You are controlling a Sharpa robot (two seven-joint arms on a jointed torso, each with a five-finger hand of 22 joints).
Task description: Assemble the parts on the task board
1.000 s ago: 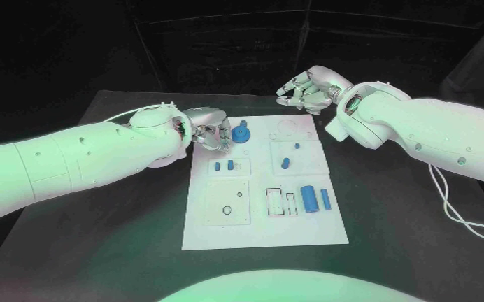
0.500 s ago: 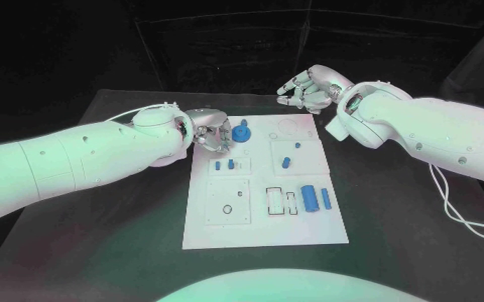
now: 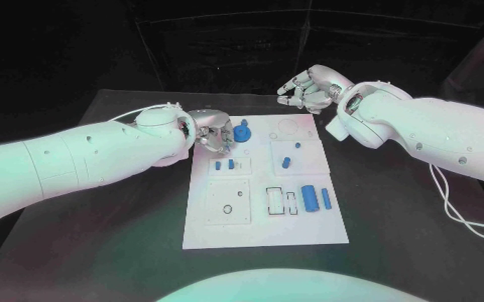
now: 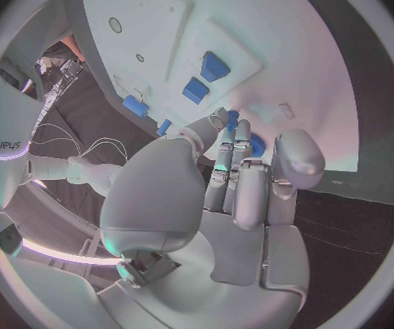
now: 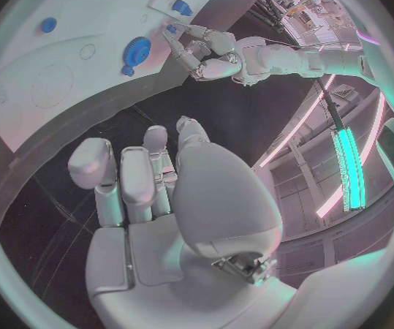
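Hovering left hand (image 3: 210,134), fingers (image 4: 243,175) beside gear (image 3: 242,133).

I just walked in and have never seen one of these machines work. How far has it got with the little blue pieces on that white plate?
Early, it seems. On the white task board, a blue gear-shaped part stands near the far edge, beside the left hand; whether it grips anything I cannot tell. The right hand hovers beyond the board, empty. A blue cylinder lies loose, probably still to place; several small blue blocks stand in the board's plates.

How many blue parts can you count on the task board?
8, possibly more hidden: gear by the left hand; small part behind it; two blocks; two pieces; two cylinders nearest the robot.
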